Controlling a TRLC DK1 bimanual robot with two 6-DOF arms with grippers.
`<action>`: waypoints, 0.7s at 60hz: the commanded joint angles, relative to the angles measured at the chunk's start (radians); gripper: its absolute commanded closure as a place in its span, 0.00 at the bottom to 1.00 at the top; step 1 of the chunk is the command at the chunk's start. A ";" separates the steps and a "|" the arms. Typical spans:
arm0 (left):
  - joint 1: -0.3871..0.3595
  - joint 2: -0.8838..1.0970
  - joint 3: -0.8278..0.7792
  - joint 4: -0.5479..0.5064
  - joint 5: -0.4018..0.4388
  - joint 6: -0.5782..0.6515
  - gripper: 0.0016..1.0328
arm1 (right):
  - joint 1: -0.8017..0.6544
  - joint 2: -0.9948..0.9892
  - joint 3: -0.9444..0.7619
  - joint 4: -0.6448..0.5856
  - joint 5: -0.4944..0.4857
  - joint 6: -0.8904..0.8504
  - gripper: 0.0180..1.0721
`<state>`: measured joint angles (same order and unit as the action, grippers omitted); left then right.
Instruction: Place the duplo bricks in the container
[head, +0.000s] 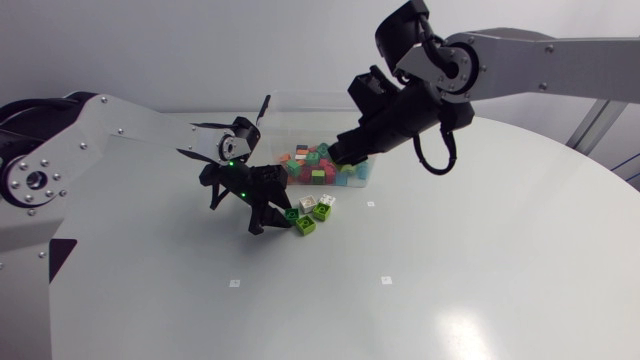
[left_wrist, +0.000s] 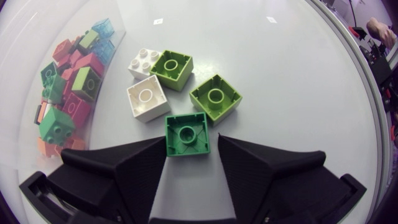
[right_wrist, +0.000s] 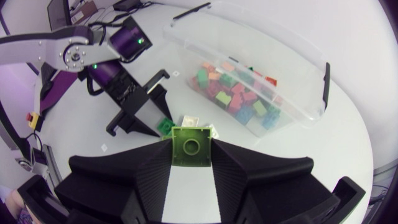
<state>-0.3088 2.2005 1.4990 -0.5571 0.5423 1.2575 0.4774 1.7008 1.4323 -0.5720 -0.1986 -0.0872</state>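
Right gripper (right_wrist: 190, 155) fingers clamp a lime brick (right_wrist: 189, 143), held up near the container (right_wrist: 298, 93), likely for dropping in. Left gripper (left_wrist: 191, 146) fingers are apart, straddling a green brick (left_wrist: 186, 132) on the table (left_wrist: 292, 74), lined up to grab. Loose bricks (left_wrist: 215, 98) lie just ahead.

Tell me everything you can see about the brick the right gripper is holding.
The lime green brick is a square plastic piece, its hollow underside with a central tube facing the wrist camera. The right gripper clamps it between its fingers on opposite sides, holding it off the table near the container.
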 joint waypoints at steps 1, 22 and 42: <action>-0.007 0.008 0.001 -0.020 0.008 0.034 0.73 | -0.025 0.037 0.053 0.029 -0.010 0.041 0.71; 0.010 -0.078 -0.029 -0.047 0.008 0.028 0.73 | -0.088 0.114 0.149 0.155 -0.016 0.119 0.71; 0.048 -0.240 -0.054 -0.086 0.027 0.006 0.73 | -0.114 0.218 0.241 0.224 -0.013 0.167 0.71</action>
<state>-0.2752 2.0220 1.4673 -0.6285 0.5476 1.2572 0.3714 1.8740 1.6306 -0.3679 -0.2127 0.0502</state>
